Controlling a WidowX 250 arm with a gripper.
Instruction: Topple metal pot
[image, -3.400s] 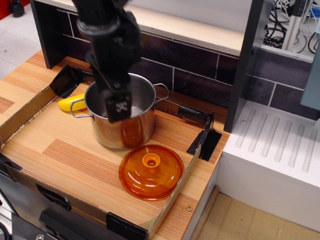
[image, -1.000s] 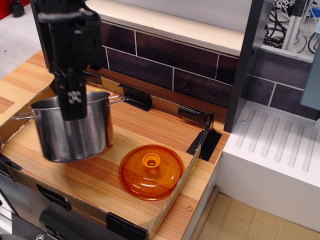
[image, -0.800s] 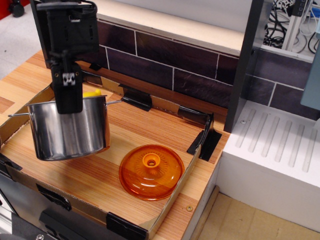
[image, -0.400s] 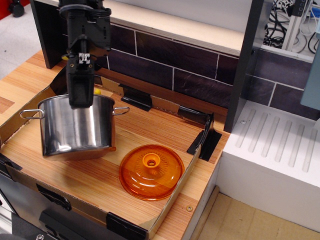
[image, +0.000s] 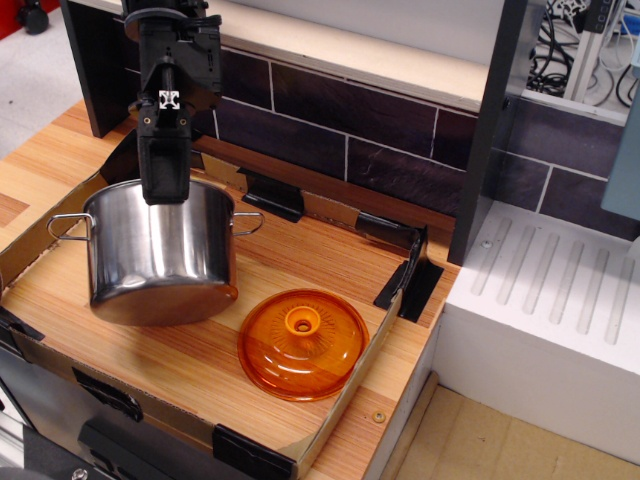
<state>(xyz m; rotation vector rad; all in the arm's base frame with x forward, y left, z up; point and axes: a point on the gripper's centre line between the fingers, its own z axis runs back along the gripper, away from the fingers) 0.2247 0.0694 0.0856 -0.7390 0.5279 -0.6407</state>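
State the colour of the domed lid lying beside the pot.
The lid is translucent orange, seen clearly in the observation.image view, the only one given.

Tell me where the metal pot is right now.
The metal pot is tipped at the left of the wooden tray, left of the orange lid, the gripper at its rim.

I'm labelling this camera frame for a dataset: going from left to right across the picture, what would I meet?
Metal pot with the gripper at its far rim → orange lid → black corner clip of the cardboard tray → white ribbed drainboard.
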